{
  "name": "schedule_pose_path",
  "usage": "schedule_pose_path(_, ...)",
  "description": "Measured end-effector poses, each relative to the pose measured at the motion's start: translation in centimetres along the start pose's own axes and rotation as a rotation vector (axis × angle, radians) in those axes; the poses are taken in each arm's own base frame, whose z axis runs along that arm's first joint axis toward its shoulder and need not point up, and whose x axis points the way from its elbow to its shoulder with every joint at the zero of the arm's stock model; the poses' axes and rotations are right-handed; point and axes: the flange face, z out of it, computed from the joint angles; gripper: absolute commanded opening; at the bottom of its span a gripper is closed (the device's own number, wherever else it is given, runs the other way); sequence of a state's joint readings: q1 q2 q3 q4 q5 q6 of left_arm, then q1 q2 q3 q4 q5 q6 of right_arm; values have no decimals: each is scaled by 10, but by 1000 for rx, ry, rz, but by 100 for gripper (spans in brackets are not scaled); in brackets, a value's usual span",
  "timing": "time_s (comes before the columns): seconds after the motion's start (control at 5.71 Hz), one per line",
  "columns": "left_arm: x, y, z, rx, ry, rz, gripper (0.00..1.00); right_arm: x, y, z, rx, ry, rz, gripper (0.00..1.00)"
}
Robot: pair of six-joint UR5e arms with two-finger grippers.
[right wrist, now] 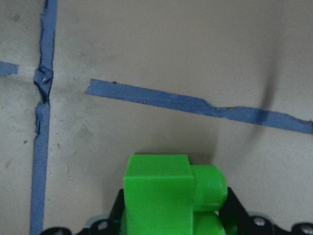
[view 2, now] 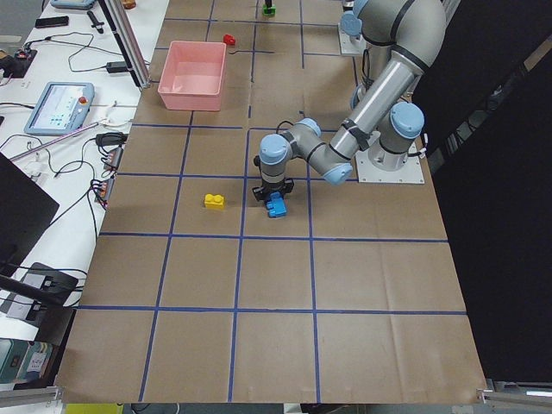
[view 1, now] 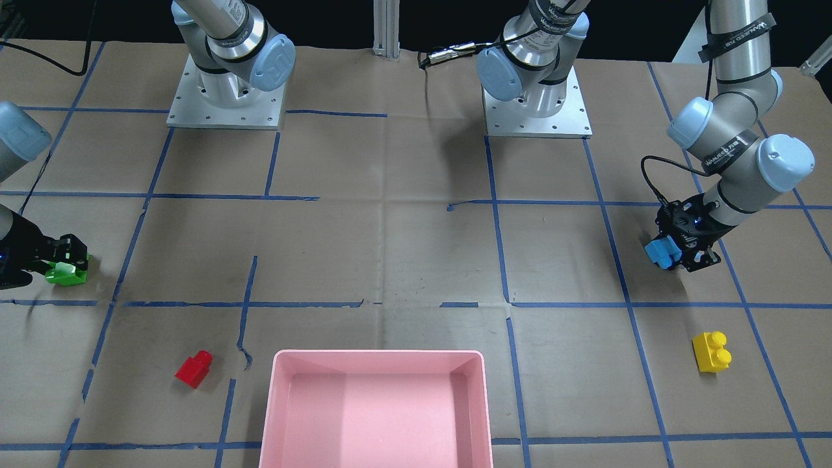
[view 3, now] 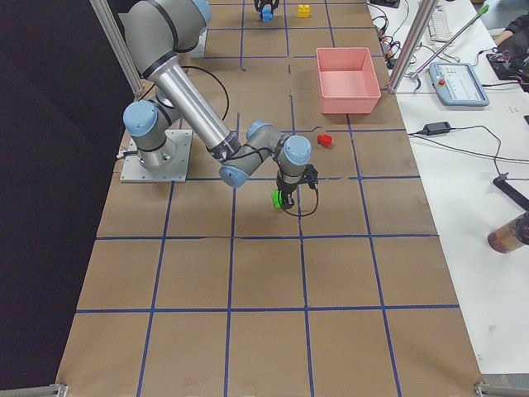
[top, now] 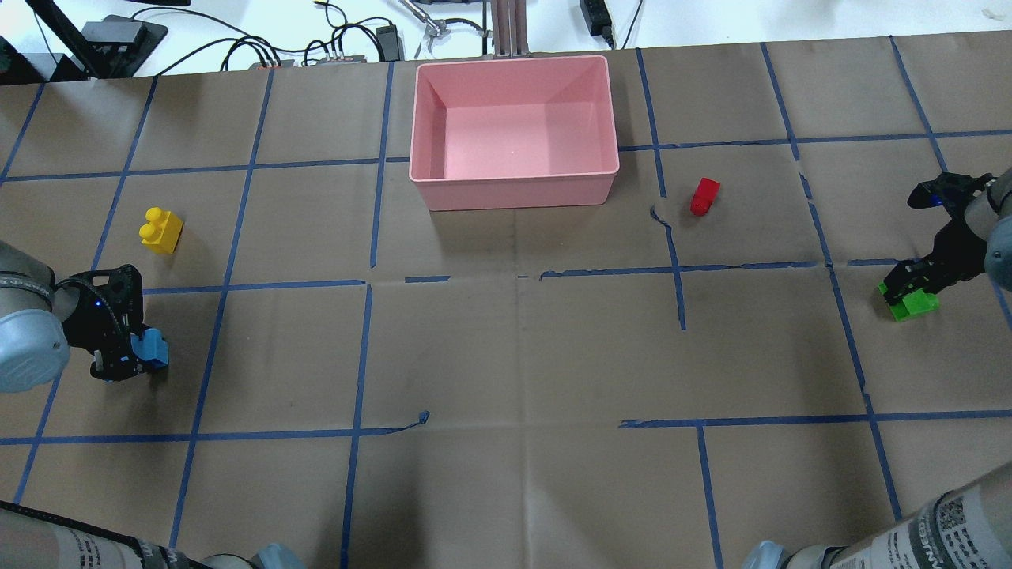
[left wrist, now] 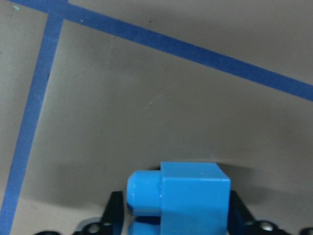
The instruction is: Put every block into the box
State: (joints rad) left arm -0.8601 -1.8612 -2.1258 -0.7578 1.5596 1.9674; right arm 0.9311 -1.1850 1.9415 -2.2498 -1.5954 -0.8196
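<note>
Overhead exterior: right gripper clamped on one block, left closing on another, all four blocks outside the box.

Left gripper (top: 136, 357) is closing its fingers on the blue block (top: 152, 348), low over the taped brown table (top: 514, 356) at its left side. The yellow block (top: 162, 231) sits loose near it, on the box side. Right gripper (top: 909, 291) is closed on the green block (top: 914, 305) near the table's right edge. Cannot tell whether the blue or green block touches the paper. The red block (top: 704, 196) lies near the pink box (top: 514, 191), to its right and apart from it. The box stands at the middle of the far edge.
</note>
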Motion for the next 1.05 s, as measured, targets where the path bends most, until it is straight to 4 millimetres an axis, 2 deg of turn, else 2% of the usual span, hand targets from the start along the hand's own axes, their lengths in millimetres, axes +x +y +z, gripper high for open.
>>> schedule_pose_path(0.35,-2,-3,-16,-3,-36,-15,2,1,-8,-13,21,22,-11,28)
schedule_pose_path(0.53,-4,-22,-33,30,-78,-59,0,3,-22,-36,50,55,-27,27)
schedule_pose_path(0.7,-4,-61,-56,67,-128,-118,0,4,-39,-70,71,81,-46,27)
schedule_pose_path(1.05,-13,-172,-105,116,-184,-243,0,-4,-74,-156,42,56,-46,27)
